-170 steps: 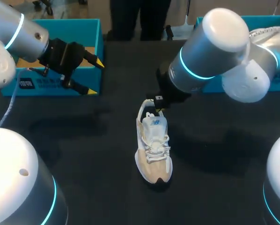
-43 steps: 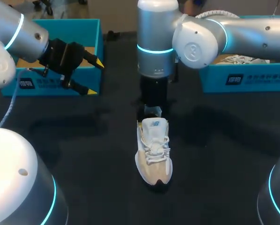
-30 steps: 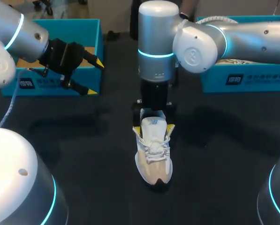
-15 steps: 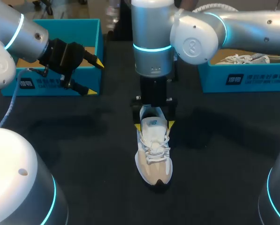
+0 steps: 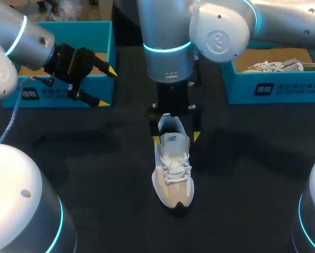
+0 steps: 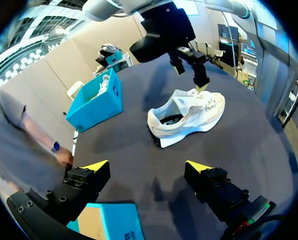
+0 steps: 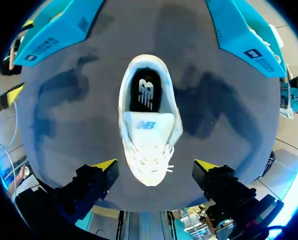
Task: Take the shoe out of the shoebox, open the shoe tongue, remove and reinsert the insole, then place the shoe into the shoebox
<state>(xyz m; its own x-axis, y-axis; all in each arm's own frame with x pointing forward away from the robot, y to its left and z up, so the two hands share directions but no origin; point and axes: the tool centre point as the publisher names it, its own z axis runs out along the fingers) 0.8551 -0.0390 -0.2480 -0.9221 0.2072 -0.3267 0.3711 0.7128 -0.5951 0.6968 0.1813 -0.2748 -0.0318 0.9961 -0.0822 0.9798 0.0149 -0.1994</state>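
A white and beige shoe [image 5: 172, 171] stands upright mid-table, toe toward the near edge. In the right wrist view the shoe [image 7: 149, 127] lies below, its tongue folded toward the laces and a black insole [image 7: 146, 93] showing in the opening. My right gripper [image 5: 176, 138] hangs open above the tongue, a yellow tip on each side, touching nothing. The right gripper [image 7: 156, 165] holds nothing. My left gripper [image 5: 105, 87] stands open at the near right corner of the left shoebox [image 5: 57, 96]. The left gripper [image 6: 148, 167] is empty, with the shoe [image 6: 188, 117] well ahead of it.
A second blue shoebox [image 5: 273, 89] at the back right holds another white shoe [image 5: 284, 65]. Dark tabletop lies bare around the middle shoe. The right arm's thick wrist [image 5: 168, 47] towers over the table's centre.
My right gripper has risen a little over the shoe and drifted toward the heel, still open. The right arm's wrist has shifted left. The left arm has not moved.
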